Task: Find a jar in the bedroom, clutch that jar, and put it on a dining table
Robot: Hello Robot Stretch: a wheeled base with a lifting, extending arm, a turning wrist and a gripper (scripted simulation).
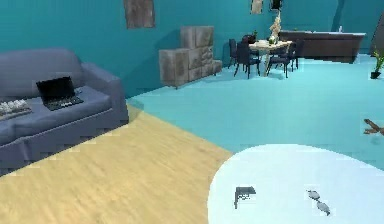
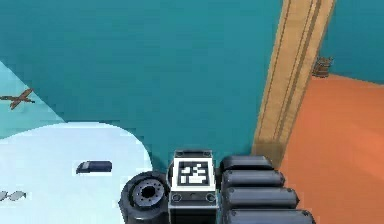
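arm (image 2: 258, 186): retracted, low at bottom edge | pincer (image 2: 147, 196): far end unclear, cannot tell if holding anything

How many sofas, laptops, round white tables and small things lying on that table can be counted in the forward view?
Sofa: 1
Laptop: 1
Round white table: 1
Small things on that table: 2
Total: 5
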